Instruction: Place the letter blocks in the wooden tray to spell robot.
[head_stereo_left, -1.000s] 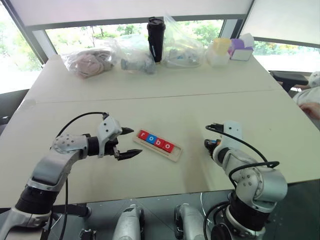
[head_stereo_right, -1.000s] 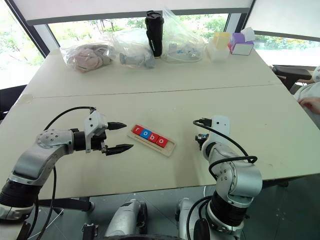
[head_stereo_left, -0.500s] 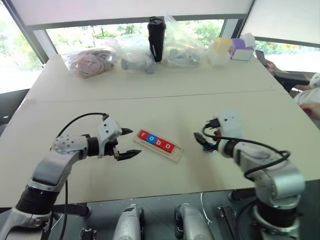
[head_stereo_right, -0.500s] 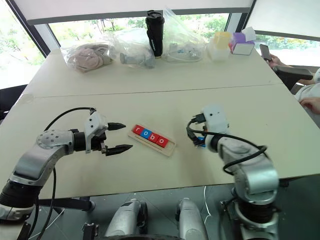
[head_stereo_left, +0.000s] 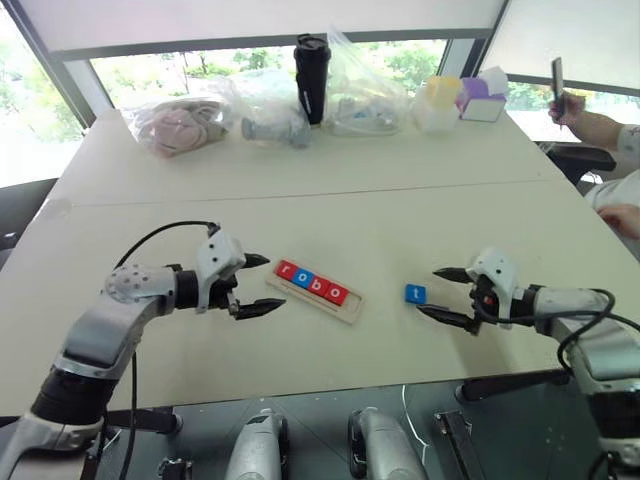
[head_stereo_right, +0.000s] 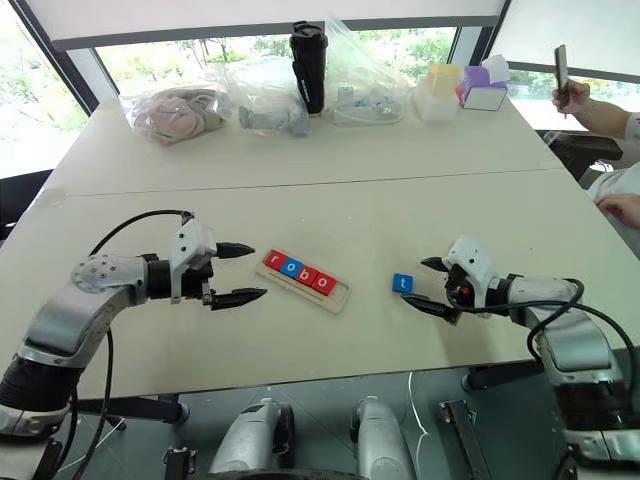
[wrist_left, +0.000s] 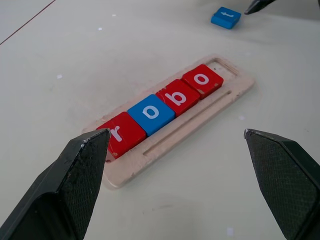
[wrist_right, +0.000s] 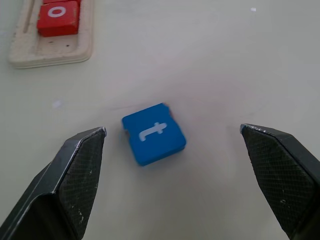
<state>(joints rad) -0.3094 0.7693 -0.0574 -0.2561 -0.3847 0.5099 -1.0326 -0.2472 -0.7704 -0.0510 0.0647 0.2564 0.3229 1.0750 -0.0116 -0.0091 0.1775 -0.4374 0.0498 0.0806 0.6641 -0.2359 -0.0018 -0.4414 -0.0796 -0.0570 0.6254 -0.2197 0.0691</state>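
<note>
I see the table (head_stereo_left: 330, 215), pale and wide, carrying everything. On its near half my left gripper (head_stereo_left: 257, 285) hovers with fingers spread, empty, just left of the tray (head_stereo_left: 345, 305). My right gripper (head_stereo_left: 448, 296) hovers on the tray's right, fingers likewise spread wide and empty. The tray lies slantwise between the grippers, with four blocks in its groove: red r (wrist_left: 121, 133), blue o (wrist_left: 151, 111), red b (wrist_left: 178, 97), red o (wrist_left: 202, 78); its right end slot is bare. The blue t block (wrist_right: 153, 133) lies flat on the table, apart from the tray, just before my right fingertips.
</note>
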